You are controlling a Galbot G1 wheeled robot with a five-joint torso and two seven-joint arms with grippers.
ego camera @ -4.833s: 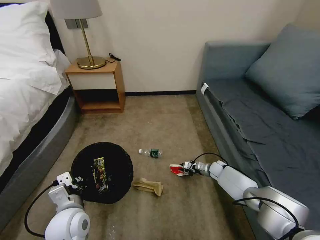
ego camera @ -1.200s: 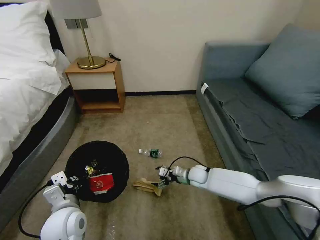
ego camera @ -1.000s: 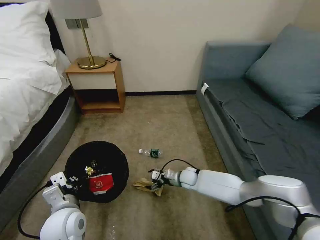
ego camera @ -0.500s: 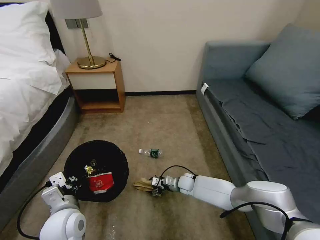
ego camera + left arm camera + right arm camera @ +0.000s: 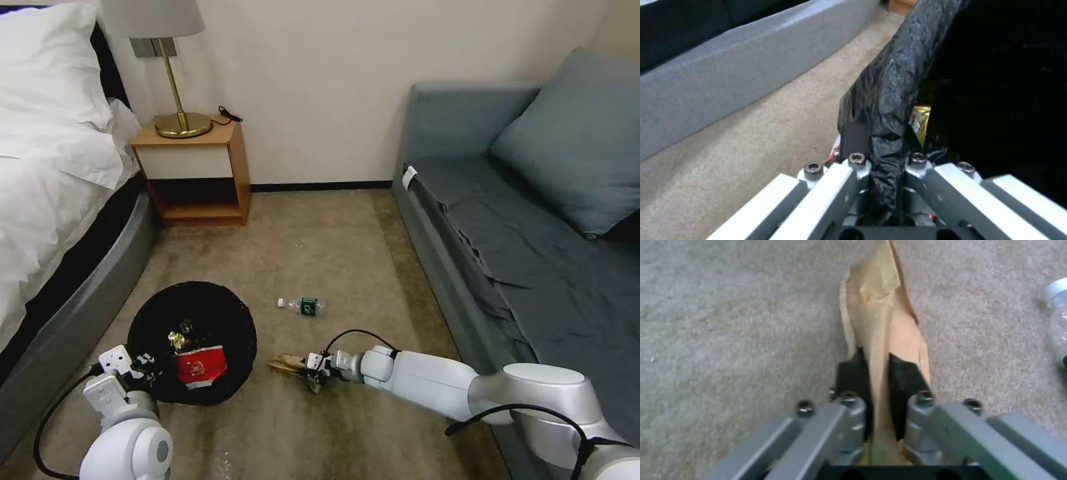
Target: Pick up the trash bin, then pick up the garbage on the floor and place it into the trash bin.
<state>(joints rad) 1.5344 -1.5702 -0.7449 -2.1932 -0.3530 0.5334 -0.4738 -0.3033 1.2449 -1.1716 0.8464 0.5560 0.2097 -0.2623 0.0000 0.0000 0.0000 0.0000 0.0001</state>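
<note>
The trash bin [image 5: 153,313], lined with a crinkly black bag, hangs low at the left. My left gripper [image 5: 148,371] is shut on its near rim [image 5: 889,110]. Inside lie a red-and-white carton [image 5: 198,369] and a snack wrapper [image 5: 179,339]. My right gripper [image 5: 313,375] reaches across the carpet and is shut on the crumpled brown paper bag [image 5: 288,363]. The right wrist view shows the black pads [image 5: 852,373] pinching the paper bag [image 5: 882,326]. A clear bottle with a green label [image 5: 303,305] lies on the carpet beyond, its cap end [image 5: 1058,290] at the wrist view's edge.
A bed [image 5: 47,200] with a grey base runs along the left. A wooden nightstand [image 5: 193,170] with a brass lamp [image 5: 177,80] stands at the far wall. A blue-grey sofa [image 5: 533,220] fills the right side. Open carpet [image 5: 320,247] lies between them.
Over the earlier frames the red-and-white carton went from my right gripper into the bin. My right gripper then came left and down onto the brown paper bag and shut on it, crushing it narrower.
</note>
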